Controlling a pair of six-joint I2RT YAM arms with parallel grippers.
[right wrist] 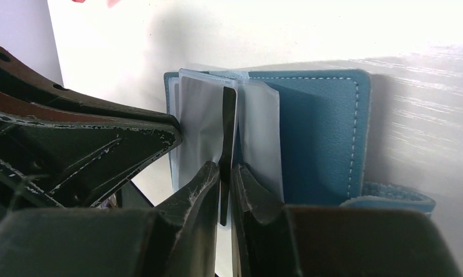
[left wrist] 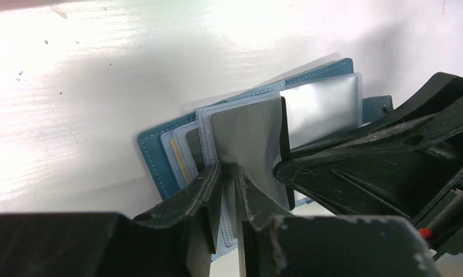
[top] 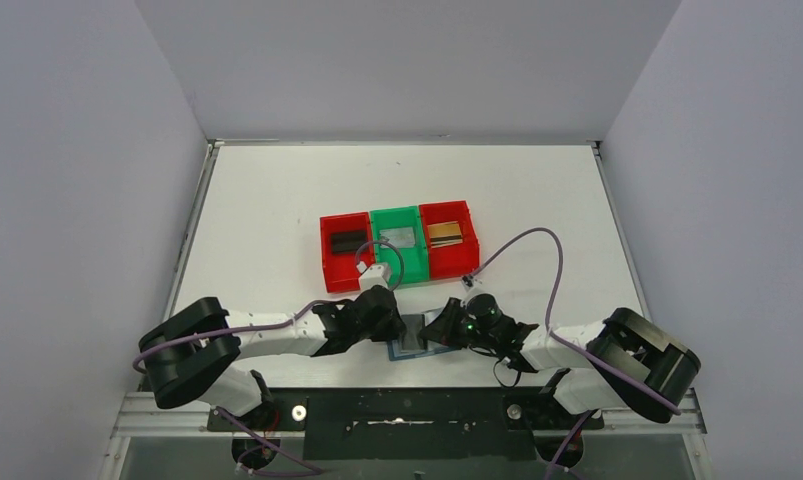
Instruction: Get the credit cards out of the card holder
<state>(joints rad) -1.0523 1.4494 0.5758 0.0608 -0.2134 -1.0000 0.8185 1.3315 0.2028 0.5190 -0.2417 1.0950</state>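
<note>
**Left wrist view, foreground.** The left gripper has its jaws closed to a narrow slit on the lower edge of a clear pocket leaf. The leaf lies nearly flat over the card holder.

**Card holder.** It is a teal-blue book-fold wallet with pale stitching. It lies open on the white tabletop near the front edge, between the two grippers. Its snap tab projects from the side of the cover. Several lighter, translucent leaves fan out from the spine, and a pale card with a yellowish stripe shows through one of them.

**Right wrist view, foreground.** The right gripper has its jaws nearly shut, pinching a thin dark card. The card lies in its pocket leaf, with a black strip sticking out past the edge. It is not yet clear of its pocket. The two grippers work close together over the wallet.

**Behind, near mid-tabletop.** Three open bins stand touching in a row:
- a red bin holding one black card;
- a green bin holding one silver-grey card;
- a second red bin holding several cards, gold-brown, dark and pale.

**Count.** There are two grippers, one card holder, three bins, several binned cards and one card in the right jaws.
</note>
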